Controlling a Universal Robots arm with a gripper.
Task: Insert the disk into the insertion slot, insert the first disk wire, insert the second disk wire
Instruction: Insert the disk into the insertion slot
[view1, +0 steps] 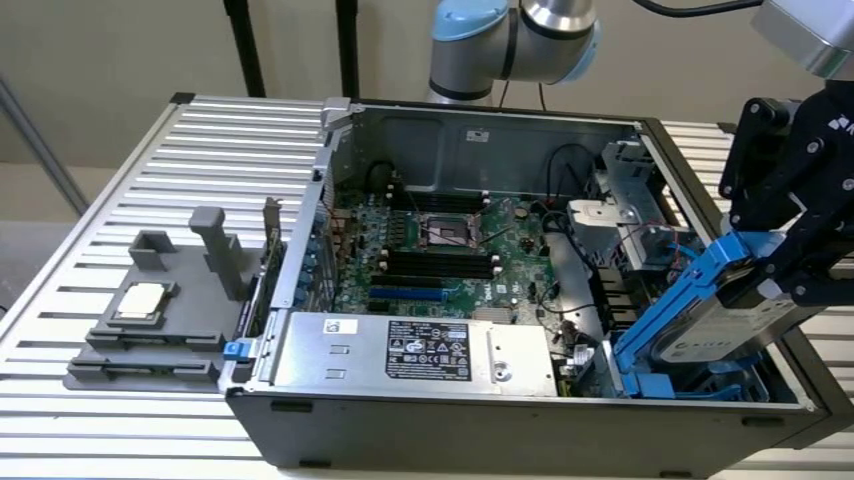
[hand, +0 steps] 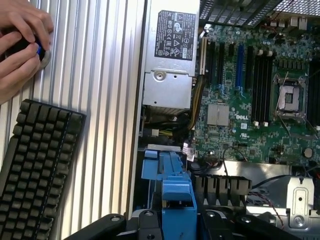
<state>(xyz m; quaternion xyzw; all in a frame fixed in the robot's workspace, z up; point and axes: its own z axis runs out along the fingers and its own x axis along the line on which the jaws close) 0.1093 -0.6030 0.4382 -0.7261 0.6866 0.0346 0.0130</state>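
While the gripper pinches the disk and holds it tilted just above the insertion slot at the exterior view's right, the disk may go in crooked, jam on the slot's side, or slip out.

We see soft, even, bright light from above on the tabletop, with faint shadows beside the grey fixtures. Inside the open computer case the far wall and corners lie dimmer, while the disk and the power supply gleam mildly. In the wrist view the hand looks pale and washed out.
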